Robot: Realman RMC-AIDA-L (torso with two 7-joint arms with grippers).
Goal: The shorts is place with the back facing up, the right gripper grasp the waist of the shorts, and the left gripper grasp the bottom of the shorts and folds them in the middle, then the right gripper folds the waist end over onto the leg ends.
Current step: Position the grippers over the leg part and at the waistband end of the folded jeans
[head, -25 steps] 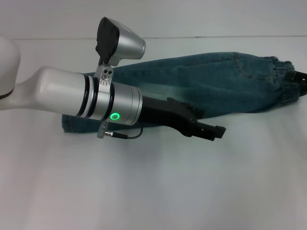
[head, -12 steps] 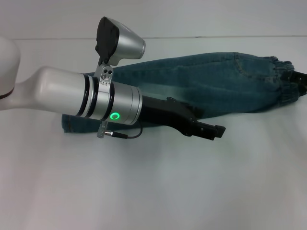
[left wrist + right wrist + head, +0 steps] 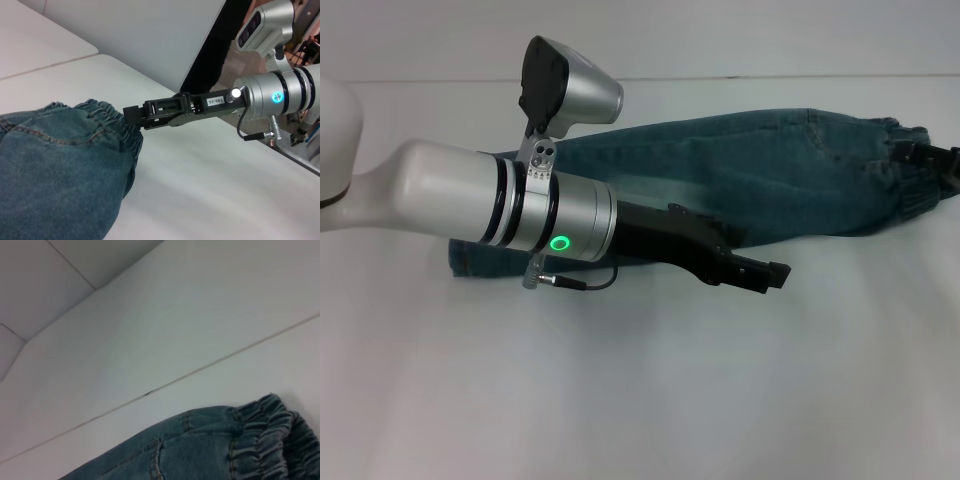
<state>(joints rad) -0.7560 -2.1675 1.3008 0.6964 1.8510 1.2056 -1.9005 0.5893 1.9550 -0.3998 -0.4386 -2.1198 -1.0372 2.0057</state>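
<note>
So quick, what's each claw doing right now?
Left gripper: open, holding nothing, hovering in front of the shorts.
Right gripper: at the waist of the shorts, open.

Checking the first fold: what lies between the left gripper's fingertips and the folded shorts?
Only bare white table: in the head view the left gripper hangs just clear of the shorts, nothing between.

My white counter [image 3: 650, 390] carries the blue denim shorts [image 3: 750, 190], folded lengthwise into a long strip lying flat across its far part, ruched waistband toward my right.
</note>
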